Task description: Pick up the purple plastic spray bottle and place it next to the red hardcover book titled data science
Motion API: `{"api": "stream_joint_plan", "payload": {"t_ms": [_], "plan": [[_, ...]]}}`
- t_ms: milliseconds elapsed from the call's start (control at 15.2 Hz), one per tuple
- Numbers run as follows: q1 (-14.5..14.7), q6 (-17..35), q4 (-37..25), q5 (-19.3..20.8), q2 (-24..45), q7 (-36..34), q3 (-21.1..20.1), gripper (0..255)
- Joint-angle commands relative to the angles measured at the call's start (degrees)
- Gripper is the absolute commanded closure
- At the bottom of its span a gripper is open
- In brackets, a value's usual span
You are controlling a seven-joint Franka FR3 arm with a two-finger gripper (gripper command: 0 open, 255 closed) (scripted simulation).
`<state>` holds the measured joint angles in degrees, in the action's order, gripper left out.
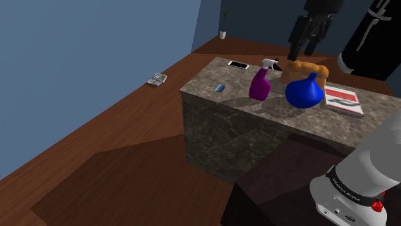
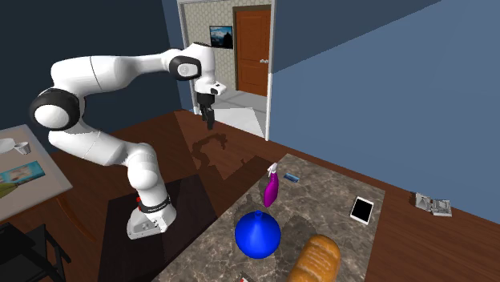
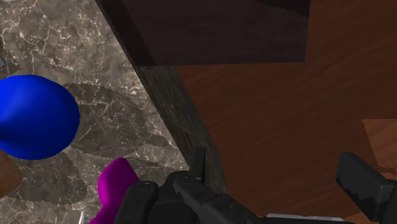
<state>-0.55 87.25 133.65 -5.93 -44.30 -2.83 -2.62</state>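
The purple spray bottle with a white trigger head (image 1: pixel 260 85) stands upright on the dark, marble-patterned desk (image 1: pixel 212 122), near its edge. It is just beside a round blue vase (image 1: pixel 303 92), and the red-and-white hardcover book (image 1: pixel 344 101) lies flat on the vase's other side, toward the shoulder view's right. The black claw (image 2: pixel 211 122) hangs high, off the desk's edge, over the brown wooden floor (image 3: pixel 273 95) — fingers (image 3: pixel 366 181) spread wide, gripping nothing.

light: dim overall | shadows: hard-edged, dark patches on counter (image 1: pixel 218 128) and wooden floor (image 1: pixel 96 147)
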Motion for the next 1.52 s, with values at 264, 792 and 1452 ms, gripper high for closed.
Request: {"api": "stream_joint_plan", "payload": {"t_ms": [264,792,1452], "plan": [[-0.5,8.7,8.0,2.7,-3.3,7.5,4.5,0],[-1.8,28.2,19.2,7.5,-2.7,23.2,15.5,0],[5.1,54.5,21.0,4.6,12.8,48.0,35.4,0]]}}
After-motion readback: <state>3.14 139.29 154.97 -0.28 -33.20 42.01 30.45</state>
